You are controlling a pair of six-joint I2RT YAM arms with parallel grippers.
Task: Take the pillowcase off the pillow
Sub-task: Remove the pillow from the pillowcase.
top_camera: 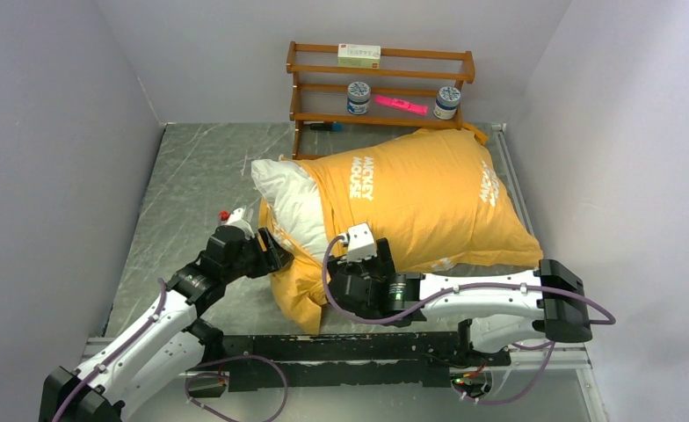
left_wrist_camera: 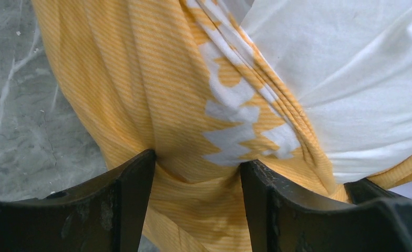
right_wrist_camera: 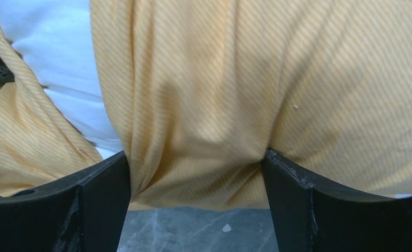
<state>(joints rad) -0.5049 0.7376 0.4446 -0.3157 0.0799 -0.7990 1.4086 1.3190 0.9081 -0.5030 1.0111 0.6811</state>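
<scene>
Your plump white stuffed pillow (top_camera: 284, 198) fills the right of the grey table (top_camera: 196, 167), with open room only at left; its orange-yellow fabric pillowcase (top_camera: 420, 202) bares just the left end. The left wrist view shows the left gripper (left_wrist_camera: 197, 165) pinching a pillowcase fold. The right gripper (right_wrist_camera: 196, 157) straddles the cloth, but you cannot tell whether it grips.

The grey marbled table (top_camera: 200, 167) carries the pillowcase (top_camera: 411, 202), pillow (top_camera: 288, 198) and wooden rack (top_camera: 380, 83)
</scene>
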